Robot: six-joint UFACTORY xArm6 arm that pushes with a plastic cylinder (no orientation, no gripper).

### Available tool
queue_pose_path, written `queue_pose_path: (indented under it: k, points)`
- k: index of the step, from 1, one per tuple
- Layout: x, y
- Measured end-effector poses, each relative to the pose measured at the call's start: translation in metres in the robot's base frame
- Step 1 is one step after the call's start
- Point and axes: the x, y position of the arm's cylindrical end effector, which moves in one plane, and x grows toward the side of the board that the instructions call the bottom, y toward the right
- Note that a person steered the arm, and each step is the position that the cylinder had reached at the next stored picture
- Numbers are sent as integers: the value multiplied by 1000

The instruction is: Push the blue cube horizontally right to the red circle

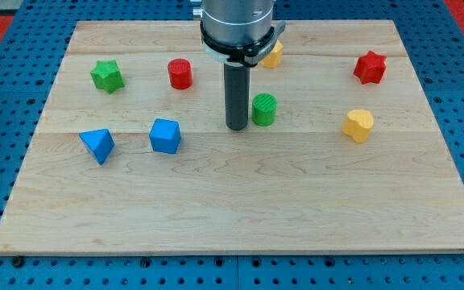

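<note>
The blue cube (165,135) lies on the wooden board (240,209), left of centre. The red circle, a short red cylinder (180,73), stands above it toward the view's top, slightly to the right. My tip (237,127) rests on the board to the right of the blue cube, with a clear gap between them. It stands just left of a green cylinder (264,109), close to it or touching; I cannot tell which.
A blue triangular block (97,145) lies left of the blue cube. A green star (107,76) is at top left, a red star (370,67) at top right. A yellow heart-like block (358,125) is at right. Another yellow block (273,55) is partly hidden behind the arm.
</note>
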Motion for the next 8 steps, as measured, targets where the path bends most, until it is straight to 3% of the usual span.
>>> queue_pose_path:
  k: [3, 4, 5, 6, 7, 8]
  points:
    - [-4, -2]
    - [-7, -47]
    - [-7, 4]
    - [-16, 4]
    - [-103, -24]
    - [-92, -143]
